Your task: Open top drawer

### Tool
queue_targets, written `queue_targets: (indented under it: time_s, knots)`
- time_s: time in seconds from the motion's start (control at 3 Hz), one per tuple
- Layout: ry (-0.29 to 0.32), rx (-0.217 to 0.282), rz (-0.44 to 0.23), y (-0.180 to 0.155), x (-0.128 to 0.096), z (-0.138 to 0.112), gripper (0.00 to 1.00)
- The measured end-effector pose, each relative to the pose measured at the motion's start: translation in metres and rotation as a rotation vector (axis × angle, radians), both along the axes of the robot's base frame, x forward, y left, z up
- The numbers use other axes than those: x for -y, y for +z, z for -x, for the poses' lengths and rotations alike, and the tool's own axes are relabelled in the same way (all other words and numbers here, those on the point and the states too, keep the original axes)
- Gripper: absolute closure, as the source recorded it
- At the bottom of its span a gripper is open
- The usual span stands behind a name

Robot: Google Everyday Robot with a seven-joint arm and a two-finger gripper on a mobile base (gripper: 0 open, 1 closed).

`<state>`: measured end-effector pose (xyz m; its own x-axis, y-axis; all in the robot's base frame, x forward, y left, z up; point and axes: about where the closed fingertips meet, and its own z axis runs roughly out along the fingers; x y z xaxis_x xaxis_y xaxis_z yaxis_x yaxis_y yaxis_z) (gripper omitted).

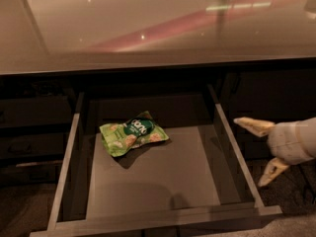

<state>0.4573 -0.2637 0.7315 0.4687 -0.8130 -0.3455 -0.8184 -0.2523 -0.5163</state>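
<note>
The top drawer (158, 181) stands pulled out across the centre and bottom of the frame, below the glossy counter (148, 28), a green snack bag (133, 136) lying on its grey floor left of centre. At the right edge the end effector (251, 152) sits just outside the drawer's right wall, fingers spread apart.

The top drawer (163, 181) is plain mid-grey inside, paler along its rims. The snack bag (132, 136) in it is bright green with a dark green badge, white lettering and pale patches. The gripper (262, 149), at the right beside the drawer, is cream, its fingers spread apart. The glossy countertop (98, 38) is beige with a pinkish streak.
</note>
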Motion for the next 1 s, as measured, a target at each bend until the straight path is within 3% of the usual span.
queue_targets:
  time_s: [0.33, 0.67, 1.0]
  knots:
    - [-0.036, 0.025, 0.005, 0.0103, 0.0199, 0.0172, 0.00]
    - [-0.036, 0.024, 0.004, 0.0101, 0.0198, 0.0172, 0.19]
    - [-0.036, 0.024, 0.004, 0.0101, 0.0198, 0.0172, 0.15]
